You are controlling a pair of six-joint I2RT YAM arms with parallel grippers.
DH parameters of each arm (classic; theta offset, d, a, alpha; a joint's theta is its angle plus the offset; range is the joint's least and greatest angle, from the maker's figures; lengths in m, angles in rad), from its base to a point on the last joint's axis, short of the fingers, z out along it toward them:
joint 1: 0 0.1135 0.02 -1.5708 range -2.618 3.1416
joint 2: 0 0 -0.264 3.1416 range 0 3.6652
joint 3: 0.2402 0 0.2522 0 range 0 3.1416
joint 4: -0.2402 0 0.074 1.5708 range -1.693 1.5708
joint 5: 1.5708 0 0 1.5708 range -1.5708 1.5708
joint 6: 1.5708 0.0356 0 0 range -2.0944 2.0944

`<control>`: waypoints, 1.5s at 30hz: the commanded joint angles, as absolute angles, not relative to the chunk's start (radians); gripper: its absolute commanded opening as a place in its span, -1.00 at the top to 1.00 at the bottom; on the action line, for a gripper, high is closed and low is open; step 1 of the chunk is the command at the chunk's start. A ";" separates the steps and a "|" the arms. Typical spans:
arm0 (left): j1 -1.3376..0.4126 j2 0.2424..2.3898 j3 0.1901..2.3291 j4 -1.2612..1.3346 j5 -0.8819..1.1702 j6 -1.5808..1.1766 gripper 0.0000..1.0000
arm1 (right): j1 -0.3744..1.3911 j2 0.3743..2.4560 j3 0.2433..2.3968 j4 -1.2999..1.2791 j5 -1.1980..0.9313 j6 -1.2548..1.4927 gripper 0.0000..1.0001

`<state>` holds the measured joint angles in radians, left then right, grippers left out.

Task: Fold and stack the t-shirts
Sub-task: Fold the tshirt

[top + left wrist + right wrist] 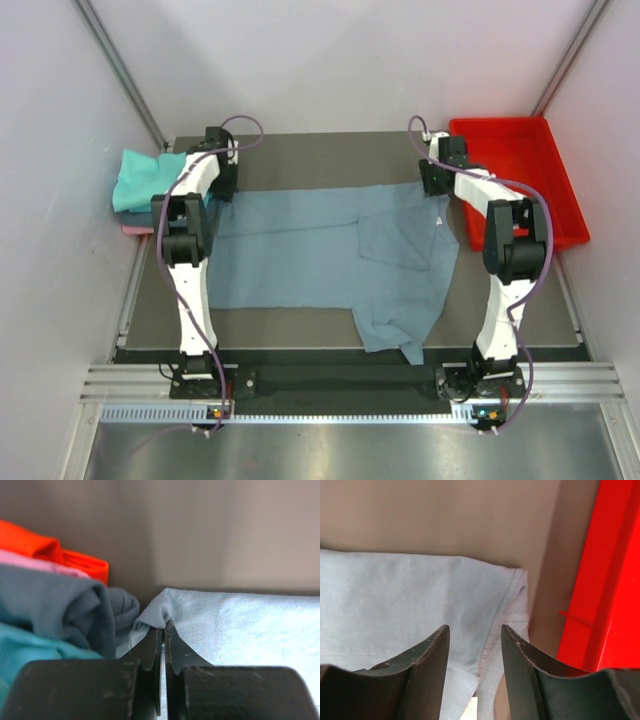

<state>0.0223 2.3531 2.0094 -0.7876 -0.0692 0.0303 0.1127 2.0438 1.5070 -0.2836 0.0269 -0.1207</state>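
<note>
A dusty grey-blue t-shirt [320, 255] lies spread across the table, partly folded, with a sleeve hanging toward the front edge. My left gripper [222, 190] is at its far left corner, shut on a pinch of the cloth [159, 611]. My right gripper [436, 186] is at the far right corner, open, its fingers [432, 650] straddling the hem seam [505, 610] just above the cloth. A pile of other t-shirts [148, 185], teal on top with pink beneath, sits at the far left; in the left wrist view it shows teal [30, 645], grey-blue, pink and orange layers.
A red plastic tray [520, 175] stands at the back right, close beside my right gripper; its wall [600, 580] fills the right of the right wrist view. White walls enclose the table on three sides. The dark table [300, 330] shows in front of the shirt.
</note>
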 commanded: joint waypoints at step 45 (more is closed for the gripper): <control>0.014 2.465 2.192 -0.721 -0.130 0.005 1.00 | 0.089 2.155 1.657 -0.288 0.074 -0.110 1.00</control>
<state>0.0090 2.4660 2.1899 -0.7731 -0.1211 0.0170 0.0952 2.1513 1.5879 -0.3119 0.0666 -0.1116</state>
